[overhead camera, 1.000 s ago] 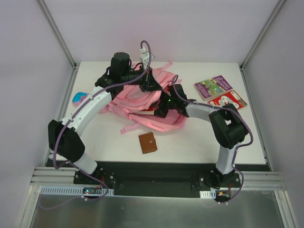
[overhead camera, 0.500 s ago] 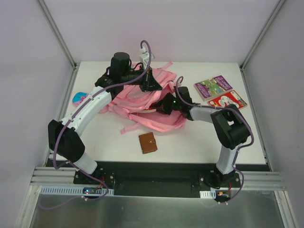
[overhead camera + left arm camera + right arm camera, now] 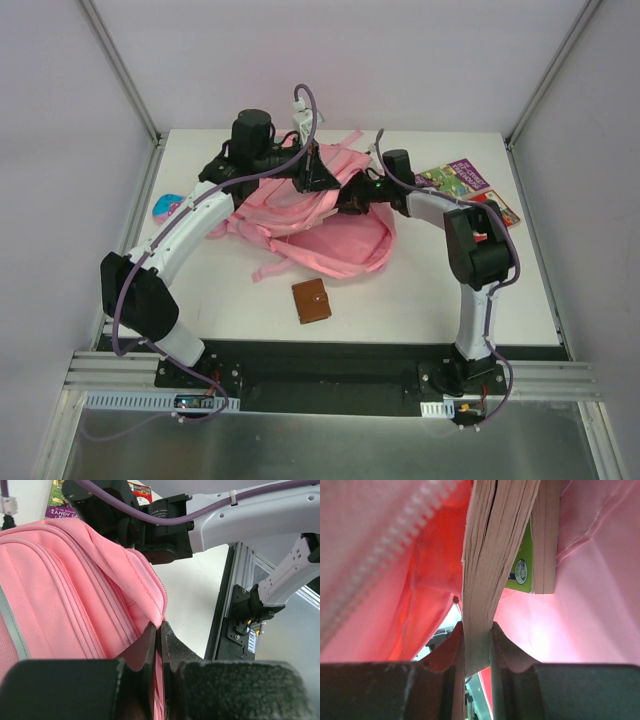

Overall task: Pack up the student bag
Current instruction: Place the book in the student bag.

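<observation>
Student bag (image 3: 335,240) slumped mid-way across the table (image 3: 430,295), toward the back. Left gripper (image 3: 160,632) pinches its zipper rim, lifting the mouth. Right gripper (image 3: 477,635) is inside, clamped on a book (image 3: 487,545) by its pages. Best to hold the rim taut and seat the book deep and flat before letting go.

Big and pink, the student bag (image 3: 340,245) lies slumped mid-tabletop, nudged toward 12 o'clock. Loose pink straps trail out at 7 o'clock. Its mouth is unzipped and gaping, and the rim at 12 o'clock is hoisted clear of the body, pinched tight in the left end effector (image 3: 161,630). Zip seams and a pale strip run along its front panel.
</observation>
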